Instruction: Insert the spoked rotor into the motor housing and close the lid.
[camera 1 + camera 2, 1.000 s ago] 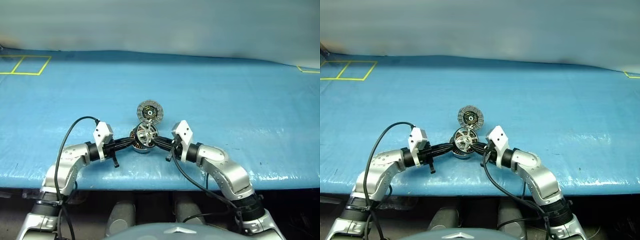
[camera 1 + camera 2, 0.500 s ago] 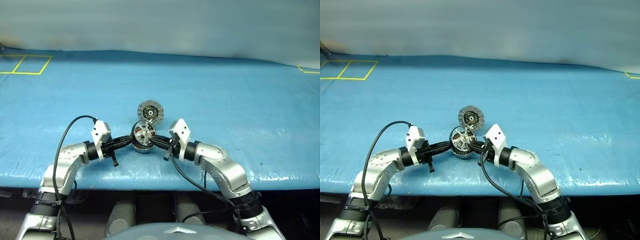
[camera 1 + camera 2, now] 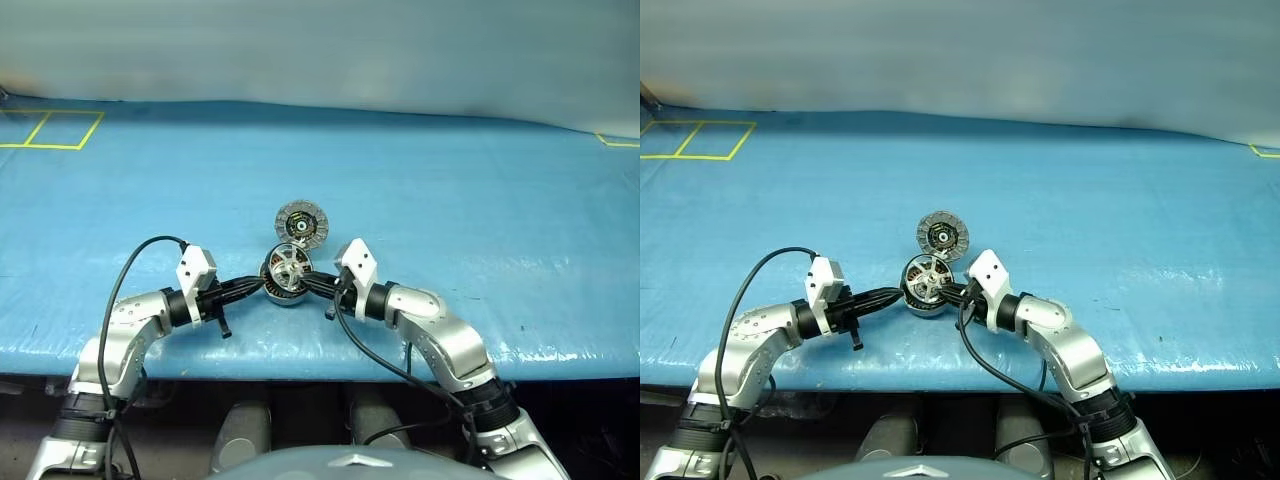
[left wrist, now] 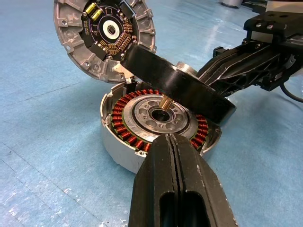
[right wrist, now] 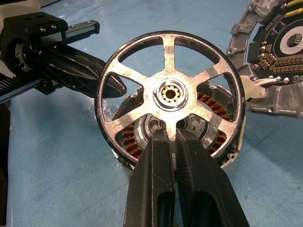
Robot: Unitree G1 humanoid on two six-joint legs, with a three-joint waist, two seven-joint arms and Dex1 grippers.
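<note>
My right gripper (image 5: 171, 133) is shut on a spoke of the rotor (image 5: 170, 92), a black ring with silver spokes. It holds the rotor tilted just over the motor housing (image 4: 142, 137), whose copper windings and silver hub lie bare underneath. The lid (image 4: 104, 33) stands open behind the housing on its hinge, with its dark, yellow-marked inner face showing. My left gripper (image 4: 171, 137) is shut on nothing, and its tips rest at the housing's near rim. In the head views the rotor (image 3: 288, 268) sits between both grippers, with the lid (image 3: 300, 222) just beyond.
The parts lie on a blue-covered table (image 3: 450, 180), close to its front edge (image 3: 300, 365). Yellow tape squares (image 3: 50, 128) mark the far left corner. A pale wall rises behind the table.
The whole picture has hardly shifted. The rotor stays in my right gripper over the housing, now a little lower and closer to it. My left gripper stays at the housing's rim.
</note>
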